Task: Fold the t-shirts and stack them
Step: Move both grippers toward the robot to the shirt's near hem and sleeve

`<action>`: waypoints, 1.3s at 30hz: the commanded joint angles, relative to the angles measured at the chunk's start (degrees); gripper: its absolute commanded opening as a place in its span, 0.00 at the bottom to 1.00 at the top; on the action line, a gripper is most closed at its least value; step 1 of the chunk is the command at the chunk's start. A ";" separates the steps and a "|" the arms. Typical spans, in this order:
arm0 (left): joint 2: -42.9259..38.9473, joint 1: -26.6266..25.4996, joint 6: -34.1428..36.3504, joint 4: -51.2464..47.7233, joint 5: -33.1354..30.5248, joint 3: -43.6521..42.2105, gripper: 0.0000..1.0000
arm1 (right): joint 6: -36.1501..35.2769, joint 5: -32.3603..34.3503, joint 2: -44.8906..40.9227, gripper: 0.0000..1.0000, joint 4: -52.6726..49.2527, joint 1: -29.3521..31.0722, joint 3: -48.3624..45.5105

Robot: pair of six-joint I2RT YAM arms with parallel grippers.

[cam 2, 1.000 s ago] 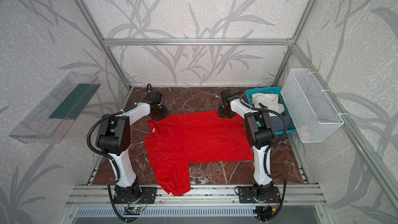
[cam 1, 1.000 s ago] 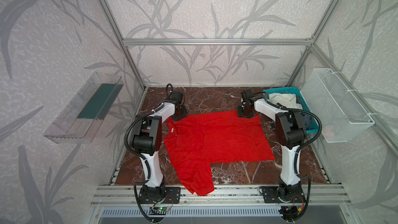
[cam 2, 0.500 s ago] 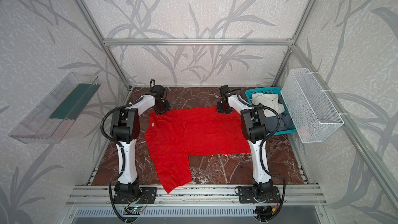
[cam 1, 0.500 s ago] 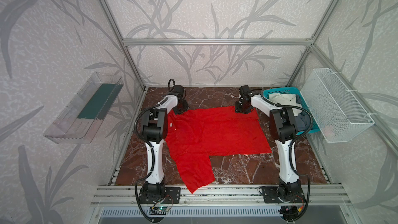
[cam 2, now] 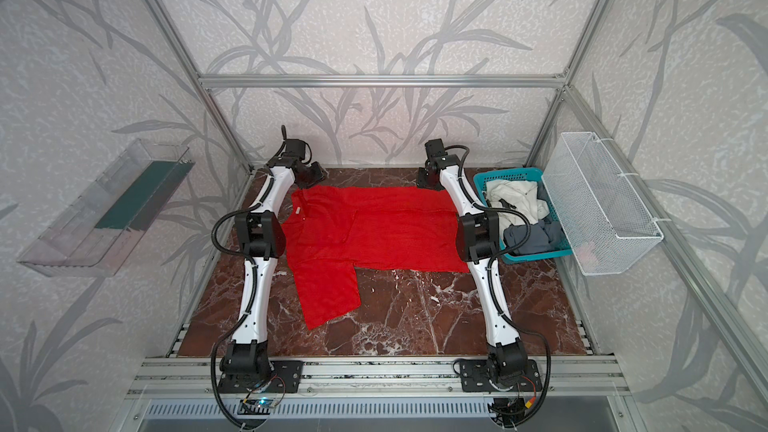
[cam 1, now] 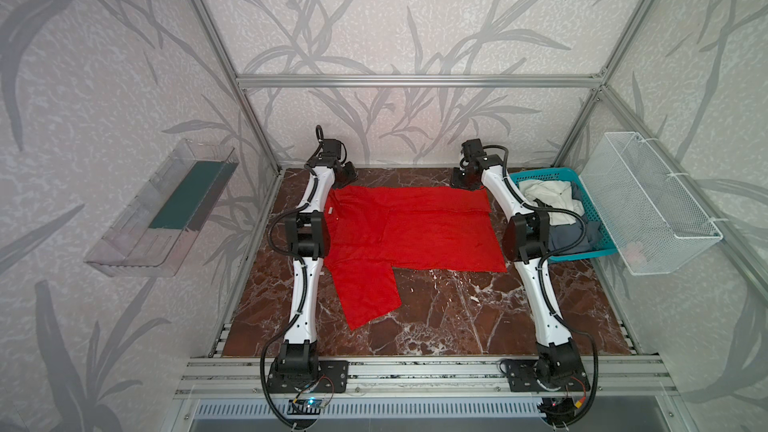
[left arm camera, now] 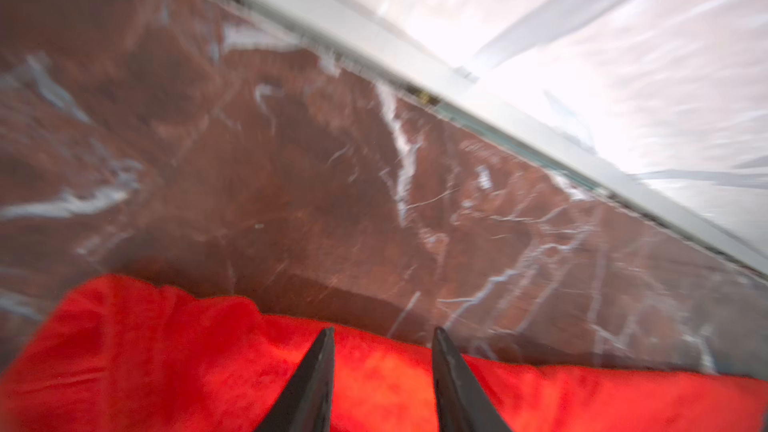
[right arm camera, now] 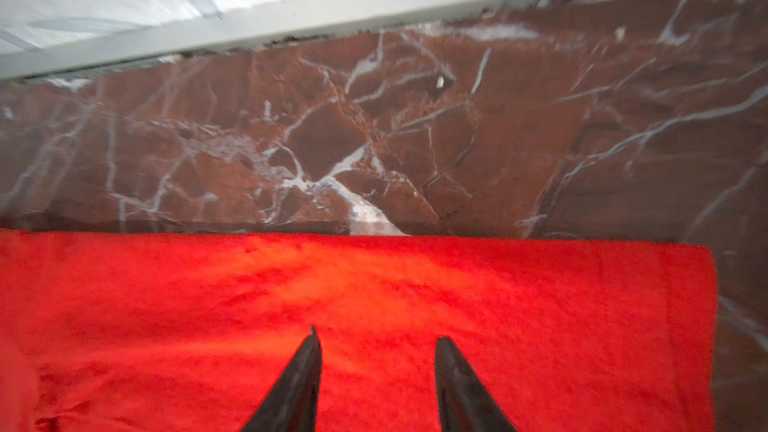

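Note:
A bright red t-shirt [cam 1: 415, 234] [cam 2: 382, 234] lies spread on the marble table, one sleeve pointing toward the front. My left gripper [cam 1: 347, 174] [left arm camera: 382, 334] hovers at its far left edge. Its jaws stand apart over the red cloth [left arm camera: 166, 347] and grip nothing. My right gripper [cam 1: 463, 180] [right arm camera: 376, 336] sits at the far right corner, jaws also apart above flat red cloth [right arm camera: 374, 284]. A white t-shirt [cam 1: 548, 197] and a grey-blue t-shirt [cam 1: 569, 234] lie crumpled in the teal basket [cam 1: 582, 249].
The teal basket stands at the table's right side, just beside my right arm. A white wire basket [cam 1: 648, 201] hangs on the right wall and a clear plastic shelf [cam 1: 166, 205] on the left wall. The back frame rail [right arm camera: 291, 14] runs close behind both grippers.
Both arms have stretched toward the back wall, and the red shirt's far edge has moved back with them. The left jaws have spread wider.

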 commanded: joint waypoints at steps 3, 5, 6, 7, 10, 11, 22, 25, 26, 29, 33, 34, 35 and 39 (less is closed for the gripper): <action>-16.41 -0.26 2.68 -2.05 1.99 -12.82 0.41 | -1.90 1.54 -19.46 0.51 0.38 1.09 -21.09; -25.62 -1.26 2.61 -0.80 -0.84 -27.04 0.41 | -0.38 1.43 -28.70 0.54 5.76 1.22 -36.51; -30.97 -1.89 2.47 0.42 -2.09 -34.93 0.41 | 0.51 0.90 -33.38 0.55 9.17 1.19 -44.80; -36.20 -2.45 1.90 1.23 -3.49 -42.98 0.41 | 0.73 0.27 -38.25 0.57 12.64 1.16 -52.31; -49.41 -4.16 -0.95 2.65 -4.33 -62.34 0.41 | 2.78 -0.20 -48.62 0.62 18.68 1.19 -69.40; -53.69 -5.23 -1.91 1.58 -5.13 -67.79 0.41 | 3.33 -0.24 -51.63 0.62 19.08 1.23 -74.10; -81.60 -21.59 -21.59 -10.30 -9.82 -105.90 0.40 | 6.64 1.84 -64.11 0.66 10.68 1.10 -93.62; -85.23 -24.14 -25.50 -9.34 -8.76 -112.03 0.40 | 7.09 1.19 -65.14 0.66 10.37 1.10 -94.66; -86.08 -24.59 -26.03 -8.93 -8.26 -113.29 0.40 | 7.01 1.18 -65.29 0.66 10.01 1.09 -94.50; -87.80 -26.36 -27.00 -6.91 -4.98 -116.49 0.40 | 6.44 1.13 -65.46 0.66 9.28 0.94 -94.08; -88.53 -28.65 -27.95 -6.23 -4.07 -119.46 0.40 | 5.80 1.37 -64.71 0.66 7.57 0.39 -92.67; -88.47 -28.93 -28.28 -4.95 -3.74 -119.86 0.41 | 5.77 1.68 -64.64 0.66 7.40 0.31 -92.64; -88.18 -29.07 -28.55 -3.80 -3.55 -120.17 0.41 | 5.70 1.84 -64.60 0.66 7.41 0.26 -92.67; -85.76 -29.93 -29.70 -0.01 -3.96 -121.55 0.41 | 6.04 2.26 -64.75 0.66 7.10 -0.85 -93.21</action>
